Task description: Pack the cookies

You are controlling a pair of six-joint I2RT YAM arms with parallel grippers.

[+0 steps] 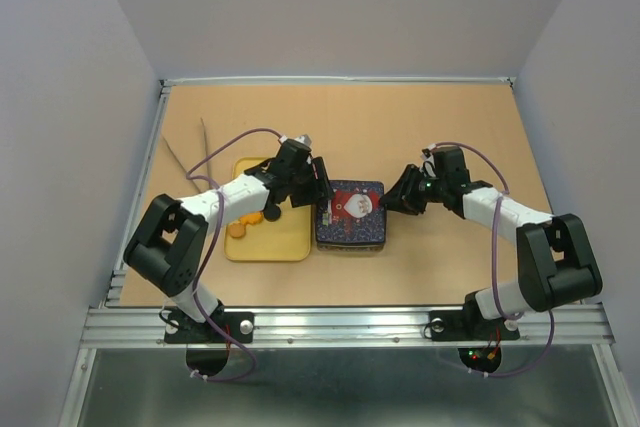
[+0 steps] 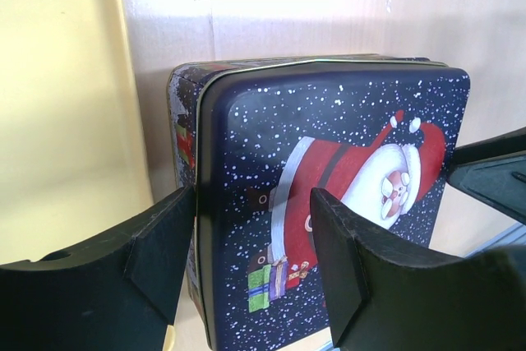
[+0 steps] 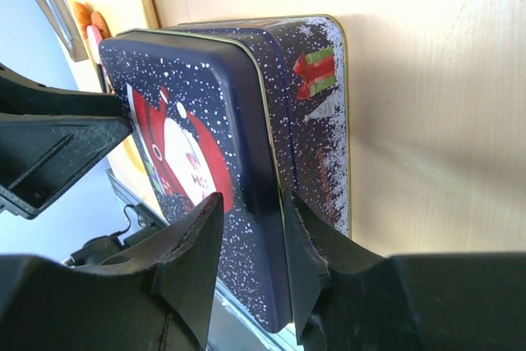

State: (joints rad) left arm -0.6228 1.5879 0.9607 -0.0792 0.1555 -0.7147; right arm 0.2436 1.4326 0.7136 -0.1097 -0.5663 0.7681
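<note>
Orange cookies (image 1: 250, 218) lie on the yellow tray (image 1: 290, 242), likely light and crumbly, best pinched softly by their edges, while the left gripper (image 2: 251, 244) and right gripper (image 3: 251, 252) each pinch the tin lid (image 1: 352, 209)

A dark blue Santa tin (image 1: 350, 214) sits mid-table (image 1: 400, 127), its lid (image 2: 329, 203) tilted; a yellow tray (image 1: 285, 242) lies at its nine o'clock.
</note>
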